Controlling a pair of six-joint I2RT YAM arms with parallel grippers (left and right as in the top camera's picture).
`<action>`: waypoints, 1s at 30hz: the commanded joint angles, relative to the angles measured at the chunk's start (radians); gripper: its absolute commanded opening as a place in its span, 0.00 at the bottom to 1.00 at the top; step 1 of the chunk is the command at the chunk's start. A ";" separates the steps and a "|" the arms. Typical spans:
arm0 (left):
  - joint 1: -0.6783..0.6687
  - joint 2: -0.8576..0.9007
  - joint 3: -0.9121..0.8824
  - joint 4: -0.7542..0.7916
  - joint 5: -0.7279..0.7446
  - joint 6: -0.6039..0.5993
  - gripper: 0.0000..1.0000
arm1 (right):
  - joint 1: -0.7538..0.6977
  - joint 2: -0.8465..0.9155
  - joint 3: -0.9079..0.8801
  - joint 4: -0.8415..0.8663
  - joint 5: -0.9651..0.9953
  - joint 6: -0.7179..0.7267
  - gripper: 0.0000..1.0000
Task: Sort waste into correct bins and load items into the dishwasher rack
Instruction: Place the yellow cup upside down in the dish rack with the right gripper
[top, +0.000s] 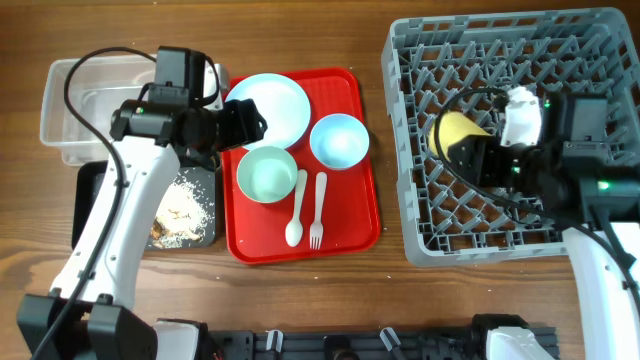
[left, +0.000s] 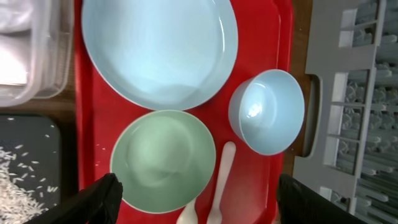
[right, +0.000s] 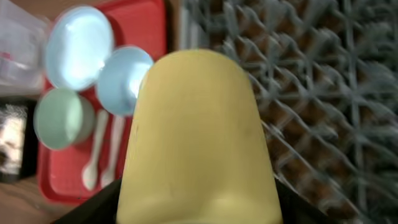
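Brown wooden table (top: 300, 300). My left end effector (left: 199, 202) gapes over the red tray (left: 261, 37); my right end effector (top: 462, 140) grips the yellow cup (right: 199, 124).

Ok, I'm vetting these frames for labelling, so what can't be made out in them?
- Right gripper: right wrist view, the yellow cup fills the frame and covers its tips.
- Whether the cup touches the dishwasher rack: right wrist view, rack blurred behind it.
- Black tray and clear tub: overhead, the left arm covers part of each.
- Spoon and fork: left wrist view, the bottom edge cuts off their ends.
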 joint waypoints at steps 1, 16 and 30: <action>0.004 -0.016 0.002 0.000 -0.045 0.020 0.81 | -0.045 0.019 0.066 -0.092 0.129 0.047 0.26; 0.003 -0.016 0.001 -0.001 -0.045 0.019 0.81 | -0.221 0.388 0.077 -0.103 0.213 0.069 0.19; 0.003 -0.016 0.001 -0.010 -0.045 0.019 0.83 | -0.220 0.422 0.077 -0.043 0.218 0.064 0.97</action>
